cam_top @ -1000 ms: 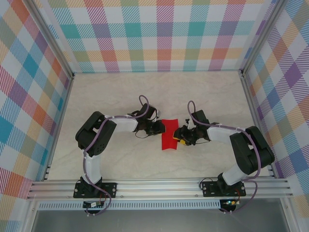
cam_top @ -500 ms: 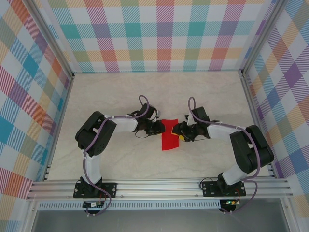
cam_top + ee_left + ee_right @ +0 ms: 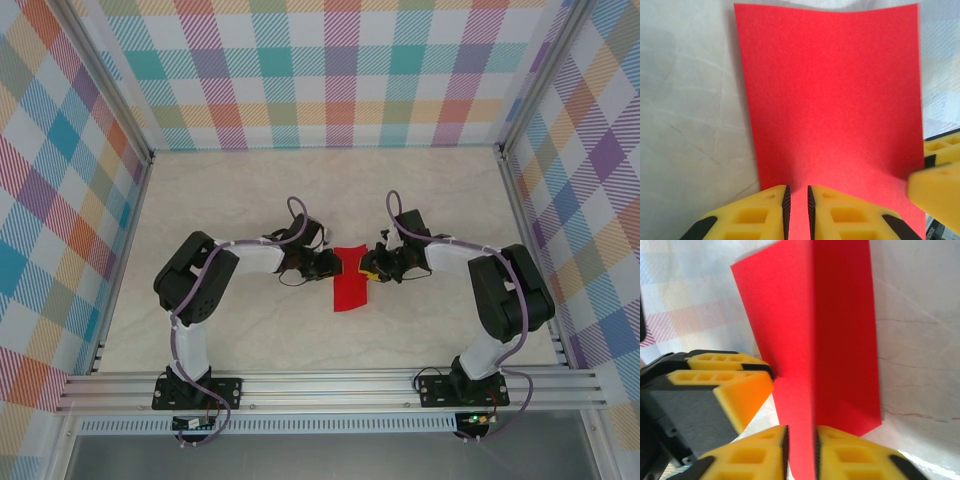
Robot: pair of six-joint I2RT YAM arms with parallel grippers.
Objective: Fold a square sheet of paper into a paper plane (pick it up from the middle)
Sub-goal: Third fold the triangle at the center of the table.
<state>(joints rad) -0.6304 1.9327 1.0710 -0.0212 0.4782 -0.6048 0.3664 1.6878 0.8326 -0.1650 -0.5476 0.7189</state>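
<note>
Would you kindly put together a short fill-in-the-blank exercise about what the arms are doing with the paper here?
1. The square sheet of paper is bright ___.
2. The number of grippers with jaws shut on it is ___: the left gripper and the right gripper.
3. In the top view, the right gripper reaches the sheet from its ___ side.

Missing words: red; two; right.
</note>
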